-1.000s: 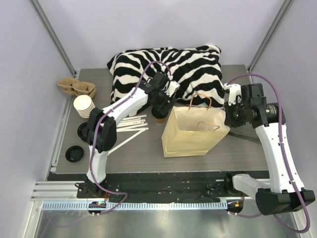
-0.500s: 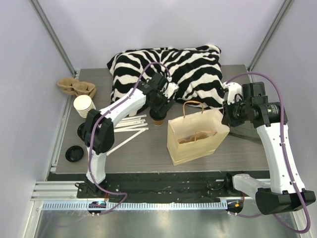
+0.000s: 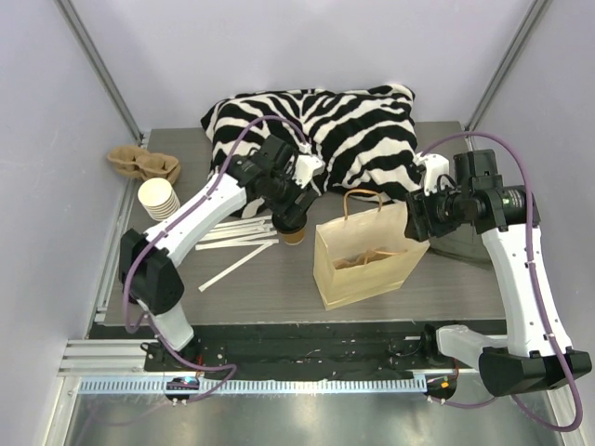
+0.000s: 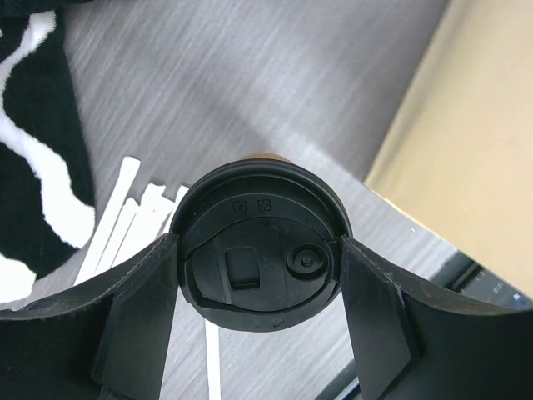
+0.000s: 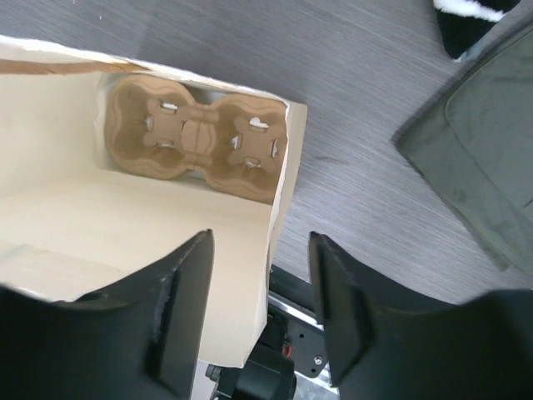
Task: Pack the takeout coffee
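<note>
Takeout coffee (image 4: 260,254) in left hand (image 3: 291,221), near paper bag's (image 3: 372,271) edge

The left gripper (image 3: 290,219) clasps the takeout coffee (image 4: 260,250) just left of the paper bag (image 3: 367,269); the right gripper (image 5: 260,250) hangs parted over its right edge.

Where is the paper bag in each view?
Top external: bag, right of centre, standing open.
Left wrist: right edge.
Right wrist: left half, seen from above.
Shared landmark: zebra cloth, left edge in left wrist, top right corner in right wrist.
</note>
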Available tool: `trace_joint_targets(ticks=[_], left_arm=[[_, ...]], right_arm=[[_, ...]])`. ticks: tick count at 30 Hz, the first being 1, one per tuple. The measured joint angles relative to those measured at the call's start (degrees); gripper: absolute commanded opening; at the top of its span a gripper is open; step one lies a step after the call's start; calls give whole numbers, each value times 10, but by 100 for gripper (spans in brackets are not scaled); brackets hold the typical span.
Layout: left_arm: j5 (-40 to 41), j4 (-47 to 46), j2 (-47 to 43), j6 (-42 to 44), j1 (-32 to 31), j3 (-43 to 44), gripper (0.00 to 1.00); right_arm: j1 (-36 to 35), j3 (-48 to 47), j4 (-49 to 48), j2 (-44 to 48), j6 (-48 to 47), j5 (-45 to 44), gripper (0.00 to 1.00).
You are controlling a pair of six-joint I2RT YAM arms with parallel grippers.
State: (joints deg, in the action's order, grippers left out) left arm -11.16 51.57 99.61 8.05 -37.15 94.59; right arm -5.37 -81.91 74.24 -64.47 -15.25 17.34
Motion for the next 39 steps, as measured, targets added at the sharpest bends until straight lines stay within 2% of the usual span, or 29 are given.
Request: trace_joint_targets(ticks=[3,6,9,14,21,25,29,31,34,39], left_arm=[[-9,2,-25,1,0,-16,33],[-15,-1,-48,4,0,-43,33],[-20,0,-65,6,0,-73,33],[-37,0,-94,11,0,-110,33],[-53,1,-149,11,0,-115,33],[-68,17,-175,14,0,-84,36],[-105,52,-193,42,0,0,36],[-128,69,-198,61,-3,52,36],[-153,89,-205,90,-18,116,36],[-180,137,-206,138,-59,198,36]], right_arm=[[0,-18,6,-8,-9,1,77],[0,-30,16,-12,-17,3,85],[0,-52,23,-25,-29,6,88],[0,-114,30,-69,-74,35,89],[0,-163,33,-134,-145,88,89],[0,-172,32,-163,-156,94,91],[0,-172,34,-161,-143,88,91],[0,-172,35,-152,-130,84,91],[0,-172,35,-137,-110,80,83],[0,-151,36,-116,-90,76,63]])
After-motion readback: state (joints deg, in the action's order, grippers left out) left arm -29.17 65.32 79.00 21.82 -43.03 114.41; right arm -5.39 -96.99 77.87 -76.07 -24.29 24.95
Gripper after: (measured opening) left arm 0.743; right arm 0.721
